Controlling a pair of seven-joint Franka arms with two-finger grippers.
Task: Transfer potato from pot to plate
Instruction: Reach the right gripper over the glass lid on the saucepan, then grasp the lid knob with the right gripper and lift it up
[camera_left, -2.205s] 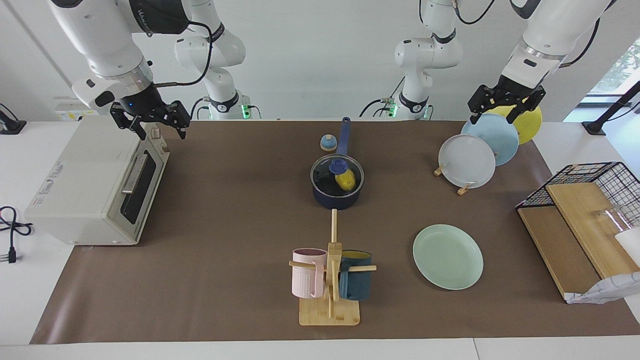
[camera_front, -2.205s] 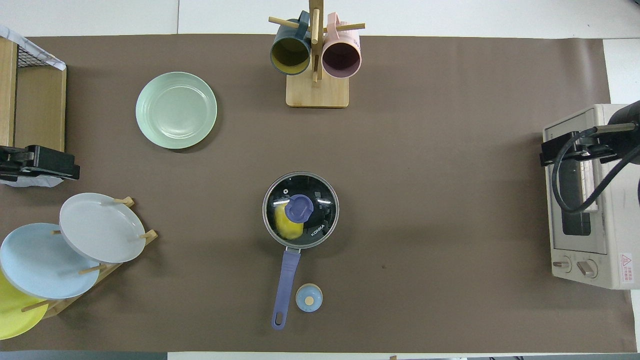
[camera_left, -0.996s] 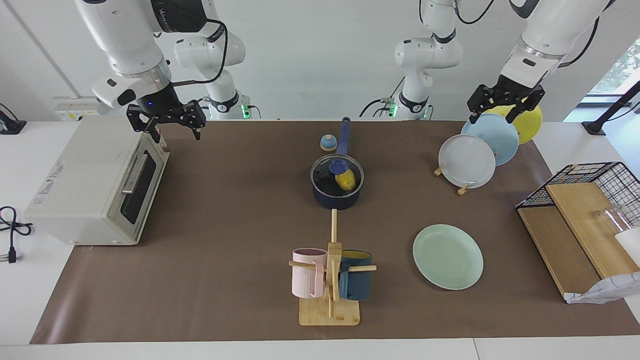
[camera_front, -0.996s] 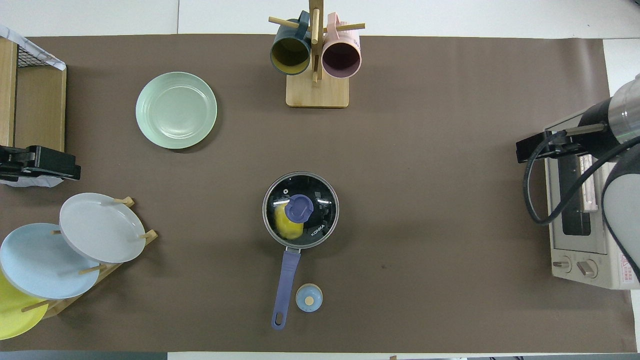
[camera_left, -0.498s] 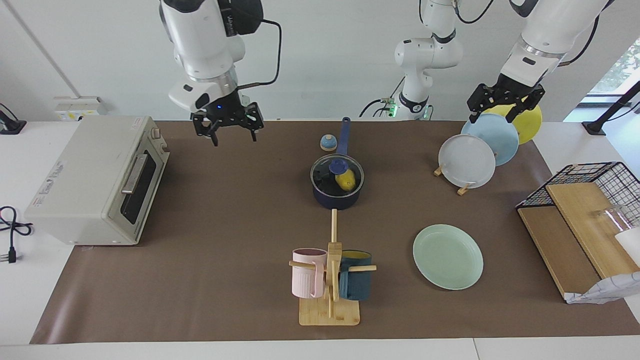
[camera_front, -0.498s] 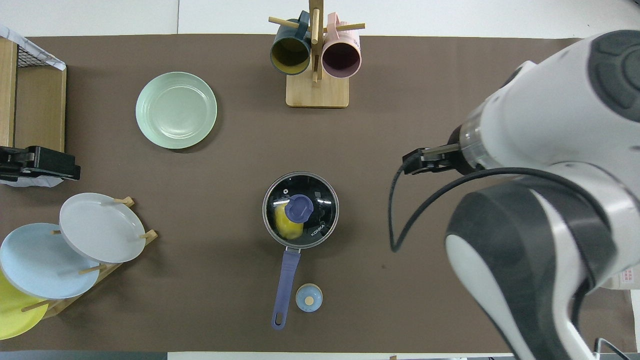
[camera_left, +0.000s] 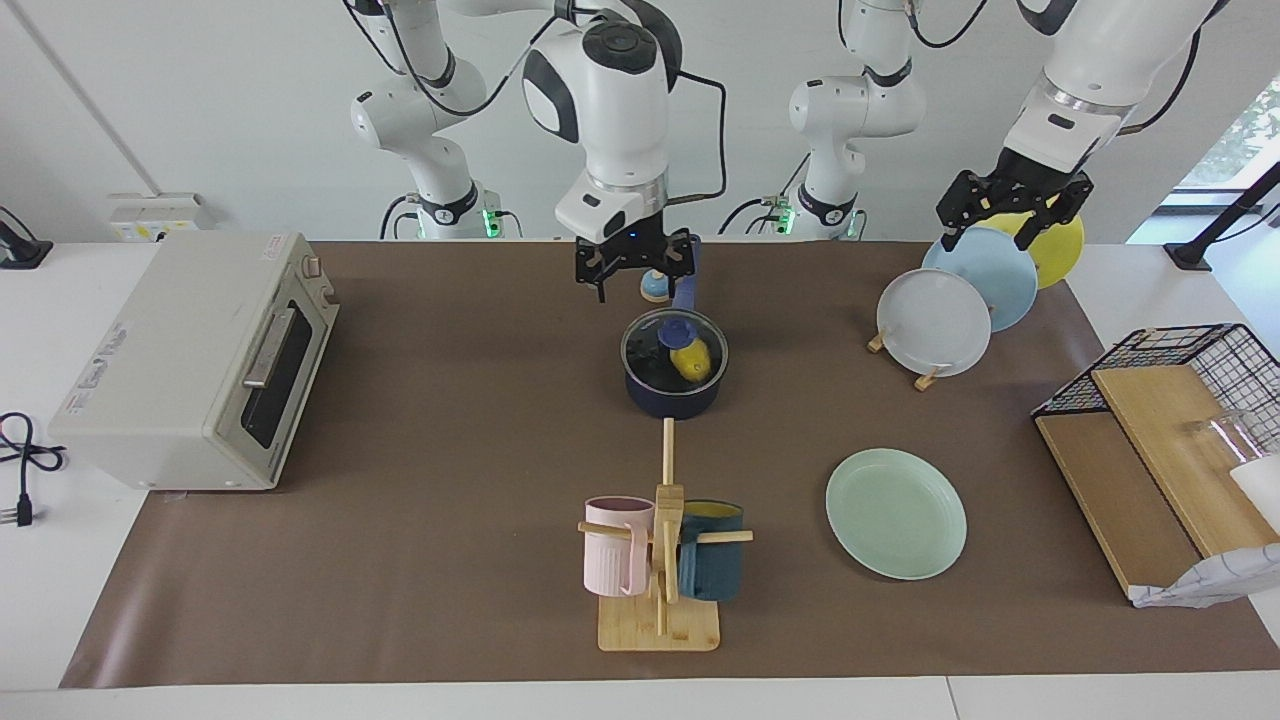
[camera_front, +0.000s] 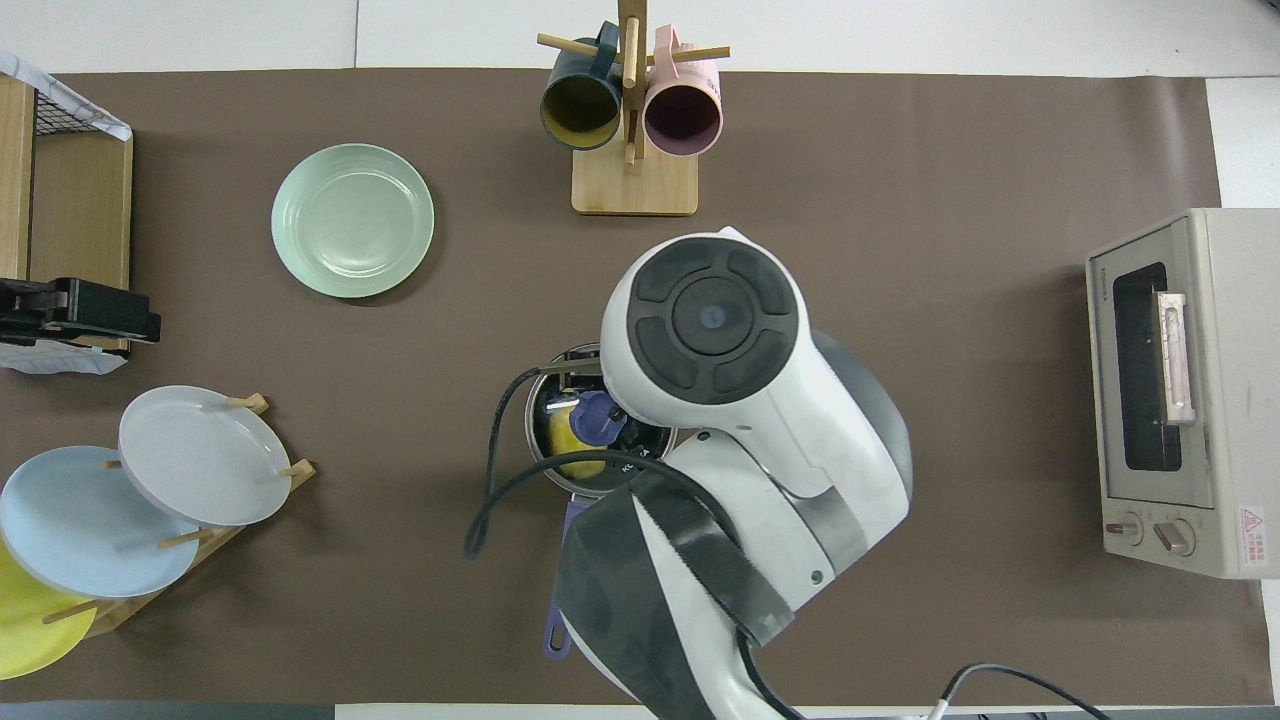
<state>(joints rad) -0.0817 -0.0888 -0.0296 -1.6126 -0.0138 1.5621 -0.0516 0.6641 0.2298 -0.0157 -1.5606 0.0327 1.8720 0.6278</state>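
The dark blue pot (camera_left: 672, 400) stands mid-table under a glass lid with a blue knob (camera_left: 678, 330). The yellow potato (camera_left: 692, 359) lies inside it under the lid, and also shows in the overhead view (camera_front: 562, 436). The mint-green plate (camera_left: 896, 513) lies bare, farther from the robots, toward the left arm's end; it also shows in the overhead view (camera_front: 352, 220). My right gripper (camera_left: 638, 285) is open and empty, in the air over the pot's handle (camera_left: 687, 270) and rim. From above, the right arm hides part of the pot (camera_front: 533, 420). My left gripper (camera_left: 985, 235) waits open over the plate rack.
A toaster oven (camera_left: 190, 360) stands at the right arm's end. A mug rack (camera_left: 660, 560) with a pink and a dark blue mug stands farther out than the pot. A small blue knob (camera_left: 656, 286) lies beside the handle. Grey-white (camera_left: 933, 322), light blue and yellow plates stand racked. A wire basket (camera_left: 1170, 400) holds boards.
My right arm has swung from above the toaster oven across the table to above the pot, gripper still open. The left gripper, pot, lid and potato have not moved.
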